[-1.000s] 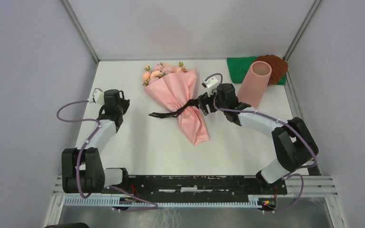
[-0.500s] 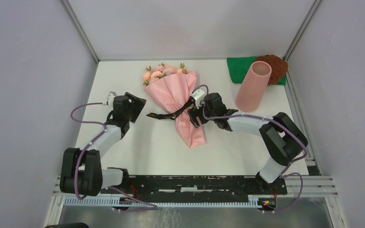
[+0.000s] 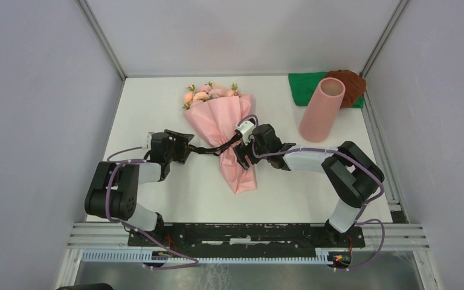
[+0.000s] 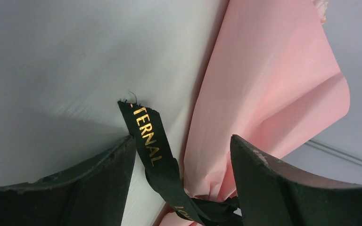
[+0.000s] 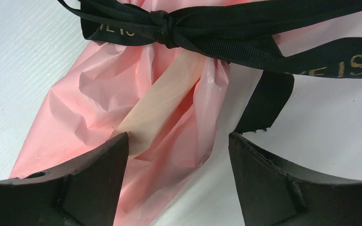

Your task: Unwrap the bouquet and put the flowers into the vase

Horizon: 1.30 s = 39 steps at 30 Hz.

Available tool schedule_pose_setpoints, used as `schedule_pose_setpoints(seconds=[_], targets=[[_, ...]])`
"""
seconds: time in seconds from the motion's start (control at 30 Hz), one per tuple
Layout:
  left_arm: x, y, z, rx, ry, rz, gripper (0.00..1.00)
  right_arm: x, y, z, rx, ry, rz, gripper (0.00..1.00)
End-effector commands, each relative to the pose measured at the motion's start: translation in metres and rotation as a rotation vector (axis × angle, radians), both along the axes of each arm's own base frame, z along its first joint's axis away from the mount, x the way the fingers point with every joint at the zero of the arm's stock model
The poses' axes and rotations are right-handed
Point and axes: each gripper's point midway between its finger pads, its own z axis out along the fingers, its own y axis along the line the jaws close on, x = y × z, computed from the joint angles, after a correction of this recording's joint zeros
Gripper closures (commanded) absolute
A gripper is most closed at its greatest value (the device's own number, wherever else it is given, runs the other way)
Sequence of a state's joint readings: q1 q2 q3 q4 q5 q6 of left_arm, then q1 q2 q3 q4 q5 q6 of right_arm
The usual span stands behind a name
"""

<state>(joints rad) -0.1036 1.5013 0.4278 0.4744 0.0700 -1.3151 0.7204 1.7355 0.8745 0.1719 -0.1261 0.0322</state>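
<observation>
Left tool [image 4: 181,143] moved in around ribbon tail [image 4: 143,129], wide; right tool [image 5: 179,141] wide over bouquet [image 3: 226,121] (knot [image 5: 166,23] intact).

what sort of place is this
Probably a robotics lab cell: a left arm and a right arm bolted to one rail, plain grey walls boxing in a white table, a bouquet and vase as props.

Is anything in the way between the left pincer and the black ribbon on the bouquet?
Nothing visible. The left pincer is open, and the loose tail of the ribbon lies between its fingers, close to one of them. Behind it there is only the table and the pink wrapping of the bouquet.
</observation>
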Motion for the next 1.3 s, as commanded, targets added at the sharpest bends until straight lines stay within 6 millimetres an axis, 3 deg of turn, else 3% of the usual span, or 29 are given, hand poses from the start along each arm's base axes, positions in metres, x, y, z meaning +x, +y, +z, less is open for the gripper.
schedule_pose_setpoints(seconds=[0.0, 0.2, 0.33, 0.43, 0.53, 0.67, 1.17, 1.2, 1.27], targets=[[0.002, -0.009, 0.004, -0.096, 0.006, 0.019, 0.21, 0.009, 0.0, 0.008, -0.004, -0.047, -0.025, 0.17], [-0.001, -0.02, -0.004, -0.173, 0.066, 0.004, 0.24, 0.008, -0.001, 0.011, 0.002, -0.053, -0.026, 0.17], [-0.008, -0.018, -0.007, -0.13, 0.147, -0.006, 0.28, 0.009, -0.004, 0.012, -0.003, -0.065, -0.035, 0.17], [-0.014, -0.02, -0.001, -0.129, 0.154, -0.017, 0.29, 0.009, -0.005, 0.012, -0.006, -0.068, -0.038, 0.17], [-0.008, -0.014, 0.005, -0.091, 0.139, 0.006, 0.33, 0.01, -0.005, 0.011, -0.006, -0.072, -0.039, 0.17], [0.0, -0.016, -0.001, -0.09, 0.148, -0.003, 0.52, 0.009, -0.006, 0.013, -0.007, -0.075, -0.038, 0.17], [0.01, -0.044, -0.031, -0.191, 0.207, -0.115, 0.65, 0.012, -0.012, 0.012, -0.029, -0.089, -0.059, 0.17], [0.01, -0.045, -0.032, -0.195, 0.208, -0.119, 0.7, 0.011, -0.012, 0.011, -0.031, -0.087, -0.058, 0.17], [0.013, -0.046, -0.033, -0.191, 0.198, -0.126, 0.9, 0.012, -0.012, 0.011, -0.03, -0.089, -0.061, 0.17]])
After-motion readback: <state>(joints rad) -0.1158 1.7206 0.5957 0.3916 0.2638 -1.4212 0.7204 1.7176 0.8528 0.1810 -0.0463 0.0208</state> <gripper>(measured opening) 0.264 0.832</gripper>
